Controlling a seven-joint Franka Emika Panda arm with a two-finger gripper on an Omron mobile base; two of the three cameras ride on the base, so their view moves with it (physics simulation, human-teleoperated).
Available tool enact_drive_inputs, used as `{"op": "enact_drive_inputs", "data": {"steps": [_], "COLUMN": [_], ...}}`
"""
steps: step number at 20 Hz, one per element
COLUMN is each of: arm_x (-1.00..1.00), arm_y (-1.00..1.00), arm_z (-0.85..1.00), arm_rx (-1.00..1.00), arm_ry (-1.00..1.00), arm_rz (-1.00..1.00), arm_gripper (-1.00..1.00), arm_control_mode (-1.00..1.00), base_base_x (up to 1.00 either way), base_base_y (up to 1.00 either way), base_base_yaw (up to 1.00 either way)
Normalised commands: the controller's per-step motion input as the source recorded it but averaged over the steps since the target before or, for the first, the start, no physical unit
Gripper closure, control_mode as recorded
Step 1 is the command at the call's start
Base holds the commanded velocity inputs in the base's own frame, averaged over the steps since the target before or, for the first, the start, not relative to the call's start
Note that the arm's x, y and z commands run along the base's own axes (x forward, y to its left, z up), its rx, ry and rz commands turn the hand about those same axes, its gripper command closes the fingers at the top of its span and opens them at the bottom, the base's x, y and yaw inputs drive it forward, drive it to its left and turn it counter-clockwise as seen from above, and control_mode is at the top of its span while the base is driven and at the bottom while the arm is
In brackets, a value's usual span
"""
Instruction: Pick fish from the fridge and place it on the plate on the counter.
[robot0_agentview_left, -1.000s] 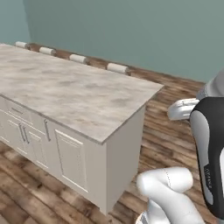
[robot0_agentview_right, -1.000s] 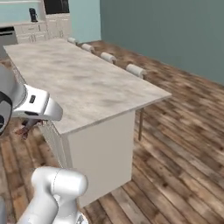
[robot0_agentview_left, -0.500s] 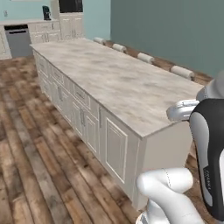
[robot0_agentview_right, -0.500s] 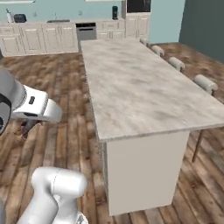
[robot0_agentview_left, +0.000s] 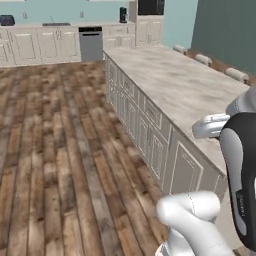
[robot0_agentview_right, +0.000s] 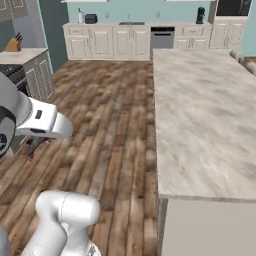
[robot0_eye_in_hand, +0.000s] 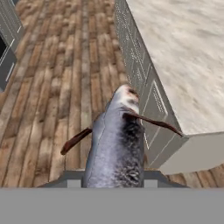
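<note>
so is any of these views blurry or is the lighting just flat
Hand view: the fish looms large and fairly sharp, the counter behind looks soft. Left base view: even light, no glare on the counter. Right base view: flat, no hard shadows on the floor.

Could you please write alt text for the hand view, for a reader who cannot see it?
A grey fish is held in the shut gripper and points away from the camera, with thin reddish-brown fins sticking out to either side. Beyond it lie a wooden plank floor and the corner of a beige marble-look counter over cream panelled cabinets.
</note>
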Motion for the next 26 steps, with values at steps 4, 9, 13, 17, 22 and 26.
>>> {"op": "enact_drive_inputs", "data": {"steps": [4, 9, 13, 17, 22, 26], "arm_x": [0.00, 0.00, 0.00, 0.00, 0.00, 0.00], "arm_y": [0.00, 0.00, 0.00, 0.00, 0.00, 0.00], "arm_z": [0.00, 0.00, 0.00, 0.00, 0.00, 0.00], "arm_rx": [0.00, 0.00, 0.00, 0.00, 0.00, 0.00], "arm_ry": [0.00, 0.00, 0.00, 0.00, 0.00, 0.00], "arm_rz": [0.00, 0.00, 0.00, 0.00, 0.00, 0.00], "arm_gripper": [1.00, 1.00, 1.00, 1.00, 1.00, 1.00], "arm_control_mode": [1.00, 1.00, 1.00, 1.00, 1.00, 1.00], "base_base_x": [0.66, 0.67, 0.67, 0.41, 0.18, 0.12], "base_base_y": [0.64, 0.68, 0.37, 0.06, 0.00, 0.00], "base_base_yaw": [0.30, 0.26, 0.34, 0.42, 0.41, 0.45]}}
